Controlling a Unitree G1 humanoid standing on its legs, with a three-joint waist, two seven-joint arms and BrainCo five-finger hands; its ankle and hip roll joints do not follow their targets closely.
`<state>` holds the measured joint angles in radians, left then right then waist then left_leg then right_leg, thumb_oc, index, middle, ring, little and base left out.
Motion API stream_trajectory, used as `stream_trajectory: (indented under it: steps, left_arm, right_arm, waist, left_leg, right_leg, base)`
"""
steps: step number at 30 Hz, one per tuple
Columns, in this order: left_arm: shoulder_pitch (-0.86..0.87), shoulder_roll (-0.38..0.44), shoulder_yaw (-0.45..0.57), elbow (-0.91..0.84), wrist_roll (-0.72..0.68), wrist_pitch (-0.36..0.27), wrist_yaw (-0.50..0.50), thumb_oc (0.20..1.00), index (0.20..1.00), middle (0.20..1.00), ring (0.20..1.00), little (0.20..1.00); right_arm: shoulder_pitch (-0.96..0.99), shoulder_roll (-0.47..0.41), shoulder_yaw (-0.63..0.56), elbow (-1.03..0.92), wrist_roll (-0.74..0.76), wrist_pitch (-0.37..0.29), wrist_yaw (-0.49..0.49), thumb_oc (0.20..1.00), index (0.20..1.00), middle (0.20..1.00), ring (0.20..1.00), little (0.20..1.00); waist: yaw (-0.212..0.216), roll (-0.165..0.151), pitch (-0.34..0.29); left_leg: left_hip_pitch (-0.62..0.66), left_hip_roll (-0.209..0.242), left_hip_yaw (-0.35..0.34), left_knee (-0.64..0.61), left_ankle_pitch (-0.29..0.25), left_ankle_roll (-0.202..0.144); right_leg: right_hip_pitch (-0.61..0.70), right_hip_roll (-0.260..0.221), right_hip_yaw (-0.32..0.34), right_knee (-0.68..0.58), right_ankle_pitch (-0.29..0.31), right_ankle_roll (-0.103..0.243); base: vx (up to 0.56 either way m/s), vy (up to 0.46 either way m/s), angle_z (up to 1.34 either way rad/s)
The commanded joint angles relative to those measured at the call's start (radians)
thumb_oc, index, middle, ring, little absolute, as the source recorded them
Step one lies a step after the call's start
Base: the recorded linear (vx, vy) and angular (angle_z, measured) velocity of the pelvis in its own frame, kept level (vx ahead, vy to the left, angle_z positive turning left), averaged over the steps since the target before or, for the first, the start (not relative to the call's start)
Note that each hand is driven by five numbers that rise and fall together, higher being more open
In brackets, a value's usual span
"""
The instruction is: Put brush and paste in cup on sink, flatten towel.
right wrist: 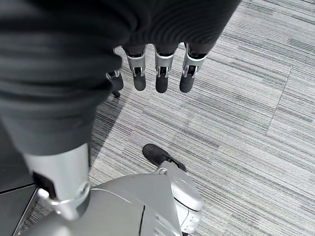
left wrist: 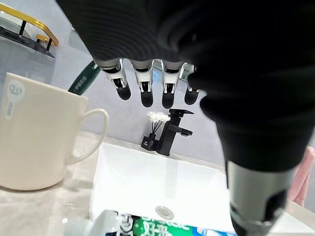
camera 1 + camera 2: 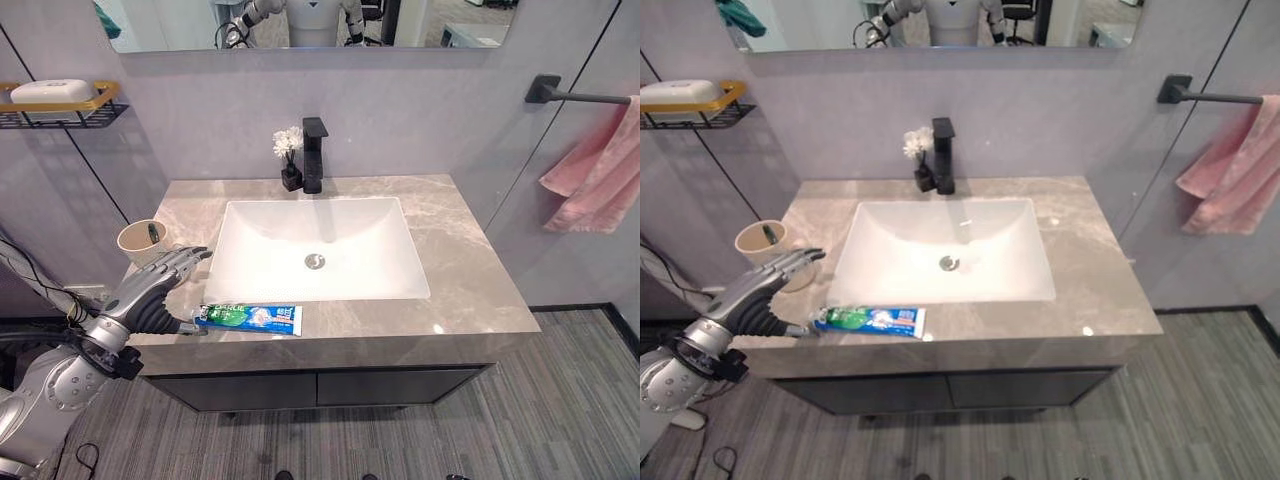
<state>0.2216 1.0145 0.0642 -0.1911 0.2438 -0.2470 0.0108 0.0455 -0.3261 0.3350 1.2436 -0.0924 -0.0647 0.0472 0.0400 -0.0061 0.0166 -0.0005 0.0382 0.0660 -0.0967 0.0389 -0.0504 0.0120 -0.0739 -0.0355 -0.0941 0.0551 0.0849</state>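
Beside the sink (image 3: 318, 250), on the tabletop (image 3: 470, 260), the paste (image 3: 250, 319) is lying flat, near the thumb of the open left hand (image 3: 150, 290), nothing being held. The cup (image 3: 142, 241) with the brush (image 3: 153, 232) is close behind; it can be knocked over if the fingers are swept back. The towel (image 3: 600, 180) is hanging crumpled, well apart. The right hand (image 1: 157, 69) is relaxed and empty.

Paste tube (image 3: 248, 318) carries print, reading DARLIE. Cup (image 2: 34, 132) has a small round logo with a label strip under it, illegible. No numbers or signs.
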Motion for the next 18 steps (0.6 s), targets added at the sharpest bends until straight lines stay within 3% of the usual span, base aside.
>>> stream_trajectory:
  steps: [1, 18]
  left_arm:
    - [-0.080, 0.019, 0.008, 0.030, -0.009, -0.006, 0.002, 1.000, 1.000, 1.000, 1.000, 1.000]
    - [-0.076, 0.006, -0.032, 0.115, 0.012, 0.001, -0.014, 1.000, 1.000, 1.000, 1.000, 1.000]
  right_arm:
    - [-0.045, -0.010, 0.027, 0.005, 0.006, -0.005, -0.004, 1.000, 1.000, 1.000, 1.000, 1.000]
    - [-0.001, -0.032, -0.007, -0.025, 0.012, -0.012, -0.013, 1.000, 1.000, 1.000, 1.000, 1.000]
  waist:
    - [-0.005, -0.024, 0.003]
    - [-0.023, -0.019, 0.010]
  left_leg:
    - [-0.007, 0.028, 0.022, 0.009, -0.015, -0.031]
    - [-0.030, 0.037, 0.039, 0.009, -0.012, -0.033]
  right_leg:
    - [-0.017, -0.090, 0.009, 0.007, 0.043, 0.103]
    - [-0.053, -0.086, 0.021, 0.007, 0.048, 0.107]
  base:
    - [0.00, 0.000, 0.00]
    - [0.00, 0.001, -0.02]
